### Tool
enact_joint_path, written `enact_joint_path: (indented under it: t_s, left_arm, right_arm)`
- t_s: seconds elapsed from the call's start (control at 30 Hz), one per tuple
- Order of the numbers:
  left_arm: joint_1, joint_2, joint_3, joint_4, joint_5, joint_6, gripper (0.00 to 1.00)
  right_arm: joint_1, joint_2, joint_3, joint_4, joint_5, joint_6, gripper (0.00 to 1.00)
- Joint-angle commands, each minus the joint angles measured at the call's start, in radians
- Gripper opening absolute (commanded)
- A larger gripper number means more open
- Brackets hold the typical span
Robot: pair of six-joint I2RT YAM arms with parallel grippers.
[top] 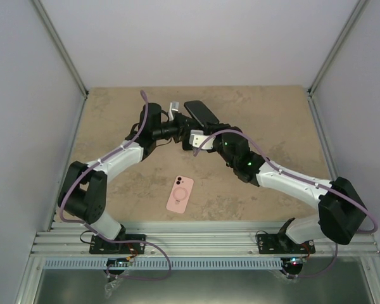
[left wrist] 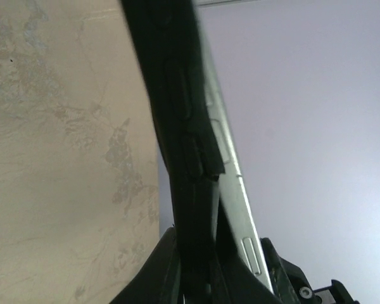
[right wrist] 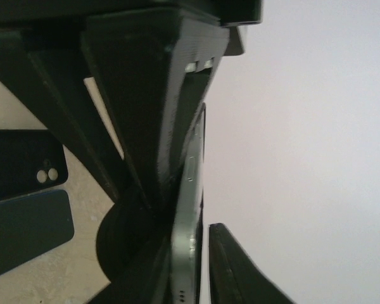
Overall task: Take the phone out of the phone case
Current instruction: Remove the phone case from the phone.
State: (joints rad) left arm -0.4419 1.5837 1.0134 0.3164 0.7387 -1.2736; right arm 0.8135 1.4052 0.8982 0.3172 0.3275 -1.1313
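Left wrist: black phone case (left wrist: 177, 126) with silver phone (left wrist: 233, 174) edge alongside, aloft over desk (top: 272, 114) — left end effector (left wrist: 199, 256) pinching the case, right end effector (right wrist: 191, 215) pinching the phone. Extraction seemingly begun, unfinished.

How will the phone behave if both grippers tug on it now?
Probably stiff: the phone shows a straight silver edge in both wrist views. That smooth metal side may slip between the fingers. The left gripper and right gripper both pinch it above the table, so a slip would likely drop it.
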Motion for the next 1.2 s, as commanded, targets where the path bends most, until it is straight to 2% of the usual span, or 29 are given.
enact_joint_path:
  t_s: [0.0,0.23,0.77,1.17]
  left_arm:
    - [-0.006,-0.066,-0.011,-0.012,0.087,0.095,0.0]
    - [0.002,-0.045,-0.003,-0.103,0.045,0.158,0.0]
    - [0.035,-0.045,-0.01,-0.25,-0.091,0.281,0.0]
    - [0.095,-0.03,0.02,-0.378,-0.111,0.405,0.0]
  right_arm:
    - [-0.039,0.001,0.043,-0.035,0.058,0.022,0.01]
    - [-0.039,-0.05,0.151,-0.228,-0.024,0.192,0.01]
    - [-0.071,-0.1,0.242,-0.379,-0.09,0.331,0.01]
    - [-0.182,-0.134,0.346,-0.568,-0.323,0.51,0.01]
